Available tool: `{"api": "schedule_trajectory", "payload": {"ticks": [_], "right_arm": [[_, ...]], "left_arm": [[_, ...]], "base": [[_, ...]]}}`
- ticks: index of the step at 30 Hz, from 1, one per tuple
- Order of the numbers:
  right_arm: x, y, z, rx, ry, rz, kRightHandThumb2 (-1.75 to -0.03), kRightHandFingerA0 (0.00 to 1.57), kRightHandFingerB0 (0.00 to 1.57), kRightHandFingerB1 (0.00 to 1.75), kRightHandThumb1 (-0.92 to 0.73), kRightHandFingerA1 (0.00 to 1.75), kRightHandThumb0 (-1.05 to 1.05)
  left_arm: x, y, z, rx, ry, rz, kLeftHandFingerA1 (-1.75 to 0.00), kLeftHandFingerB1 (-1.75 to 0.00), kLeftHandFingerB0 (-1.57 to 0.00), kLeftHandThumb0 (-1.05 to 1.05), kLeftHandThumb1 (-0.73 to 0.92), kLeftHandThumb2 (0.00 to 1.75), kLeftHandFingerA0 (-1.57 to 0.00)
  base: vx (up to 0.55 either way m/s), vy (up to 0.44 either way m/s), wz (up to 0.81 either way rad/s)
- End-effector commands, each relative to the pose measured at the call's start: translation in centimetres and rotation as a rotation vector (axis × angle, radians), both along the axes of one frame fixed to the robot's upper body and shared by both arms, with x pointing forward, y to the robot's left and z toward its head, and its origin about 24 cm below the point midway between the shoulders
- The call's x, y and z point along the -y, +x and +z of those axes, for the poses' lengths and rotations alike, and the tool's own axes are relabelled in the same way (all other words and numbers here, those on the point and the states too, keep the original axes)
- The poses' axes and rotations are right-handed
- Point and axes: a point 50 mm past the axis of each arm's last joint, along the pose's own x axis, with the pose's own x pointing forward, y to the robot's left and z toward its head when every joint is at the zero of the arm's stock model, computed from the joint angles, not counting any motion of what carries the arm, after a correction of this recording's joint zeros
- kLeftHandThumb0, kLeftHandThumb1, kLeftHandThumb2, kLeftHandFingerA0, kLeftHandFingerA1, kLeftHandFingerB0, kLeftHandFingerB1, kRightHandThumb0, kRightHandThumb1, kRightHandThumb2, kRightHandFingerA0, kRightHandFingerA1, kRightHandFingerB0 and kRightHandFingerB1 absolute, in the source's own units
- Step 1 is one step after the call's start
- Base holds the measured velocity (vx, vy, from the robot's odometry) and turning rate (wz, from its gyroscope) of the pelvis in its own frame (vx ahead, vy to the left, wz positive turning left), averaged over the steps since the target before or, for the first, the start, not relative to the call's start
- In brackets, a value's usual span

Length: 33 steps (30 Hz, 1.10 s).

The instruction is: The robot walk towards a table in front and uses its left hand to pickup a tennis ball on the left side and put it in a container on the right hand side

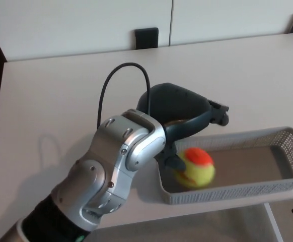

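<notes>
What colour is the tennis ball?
The tennis ball is yellow-green with an orange patch; head view shows it.

- Single head view, set high on the robot, looking steeply down onto the tabletop.
- Facing forward, toward the pale wall past the far edge.
- Close in, with the left hand large at mid-frame and the mesh container cut by the right border.
</notes>
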Motion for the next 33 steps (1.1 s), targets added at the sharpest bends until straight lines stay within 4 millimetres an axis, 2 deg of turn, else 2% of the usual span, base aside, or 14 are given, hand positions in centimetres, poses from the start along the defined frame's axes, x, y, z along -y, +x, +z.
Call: {"api": "schedule_trajectory", "payload": {"ticks": [1, 2, 5, 6, 14, 15, 17, 21, 22, 26, 27, 31, 32, 33], "right_arm": [[0.5, -0.3, 0.2, -0.015, -0.021, 0.01, -0.59, 0.6, 0.48, 0.42, -0.67, 0.49, -0.35], [0.5, -0.4, 0.1, -0.025, -0.029, 0.016, -0.59, 0.6, 0.47, 0.41, -0.68, 0.48, -0.38], [0.5, -0.5, -0.1, -0.042, -0.041, 0.025, -0.59, 0.6, 0.47, 0.41, -0.68, 0.48, -0.38], [0.5, -0.3, 0.1, -0.036, -0.039, 0.029, -0.59, 0.61, 0.48, 0.42, -0.68, 0.49, -0.36], [0.4, -0.4, -0.2, -0.042, -0.034, 0.031, -0.59, 0.6, 0.48, 0.42, -0.68, 0.49, -0.36], [0.4, -0.6, -0.3, -0.045, -0.032, 0.028, -0.6, 0.6, 0.48, 0.42, -0.68, 0.49, -0.35], [0.5, -1.0, -0.5, -0.053, -0.031, 0.025, -0.59, 0.61, 0.48, 0.41, -0.67, 0.48, -0.35], [0.5, -1.3, -1.0, -0.07, -0.019, 0.009, -0.59, 0.6, 0.48, 0.41, -0.67, 0.48, -0.34], [0.5, -1.3, -1.0, -0.074, -0.019, 0.007, -0.59, 0.6, 0.49, 0.41, -0.67, 0.48, -0.35], [0.8, -2.2, -1.5, -0.1, -0.029, 0.012, -0.59, 0.6, 0.49, 0.41, -0.67, 0.48, -0.35], [0.9, -2.6, -1.7, -0.113, -0.033, 0.01, -0.59, 0.61, 0.49, 0.41, -0.67, 0.48, -0.36], [0.9, -3.9, -2.7, -0.149, -0.027, 0.004, -0.59, 0.6, 0.48, 0.41, -0.67, 0.49, -0.35], [0.9, -3.9, -2.8, -0.153, -0.022, 0.005, -0.6, 0.59, 0.48, 0.41, -0.67, 0.48, -0.34], [0.8, -4.0, -2.9, -0.155, -0.02, 0.005, -0.6, 0.59, 0.48, 0.41, -0.67, 0.48, -0.34]], "left_arm": [[-0.2, 0.1, -0.3, 0.026, 0.042, 0.03, -0.02, -0.23, -0.07, -0.92, 0.34, 0.69, -0.07], [-0.3, -0.1, -0.4, 0.024, 0.051, 0.029, -0.18, -0.22, 0.0, -1.05, 0.32, 0.69, 0.0], [-0.4, -0.3, -0.6, 0.022, 0.065, 0.029, -0.18, -0.22, 0.0, -1.05, 0.32, 0.69, 0.0], [-0.5, -0.2, -0.3, 0.02, 0.066, 0.033, -0.06, -0.25, 0.0, -0.69, 0.32, 0.88, 0.0], [-1.1, -0.5, 0.2, -0.005, 0.046, 0.042, -0.05, -0.23, 0.0, -0.72, 0.34, 0.89, -0.01], [-1.6, -0.9, 0.9, 0.012, 0.009, 0.041, -0.12, -0.27, 0.0, -0.99, 0.4, 0.8, -0.1], [-2.9, -1.7, 2.6, 0.064, -0.068, 0.036, -0.17, -0.27, -0.01, -0.75, 0.43, 0.92, -0.08], [-5.7, -3.6, 6.1, 0.195, -0.17, 0.024, -0.27, -0.32, -0.01, -0.78, 0.46, 0.92, -0.08], [-6.2, -3.9, 6.6, 0.214, -0.184, 0.022, -0.36, -0.35, -0.06, -0.94, 0.55, 0.57, -0.06], [-8.7, -6.0, 8.1, 0.28, -0.265, 0.025, -0.39, -0.39, -0.06, -0.94, 0.45, 0.78, -0.07], [-10.3, -7.0, 8.6, 0.294, -0.309, 0.054, -0.52, -0.51, 0.0, -0.4, 0.15, 0.85, 0.0], [-14.2, -9.9, 9.6, 0.375, -0.393, 0.121, -0.54, -0.51, 0.0, -0.4, 0.18, 0.86, -0.02], [-14.9, -10.2, 9.8, 0.388, -0.419, 0.13, -0.57, -0.38, -0.12, -0.81, 0.55, 0.58, -0.08], [-15.2, -10.4, 9.8, 0.394, -0.43, 0.132, -0.57, -0.38, -0.12, -0.81, 0.55, 0.58, -0.08]], "base": [[0.0, 0.0, 0.0], [0.0, 0.0, 0.0], [0.0, 0.0, 0.0], [0.0, 0.0, 0.0], [0.0, 0.0, 0.0], [0.0, 0.0, 0.0], [0.0, 0.0, 0.0], [0.0, 0.0, 0.0], [0.0, 0.0, 0.0], [0.0, 0.0, 0.0], [0.0, 0.0, 0.0], [0.0, 0.0, 0.0], [0.0, 0.0, 0.0], [0.0, 0.0, 0.0]]}}
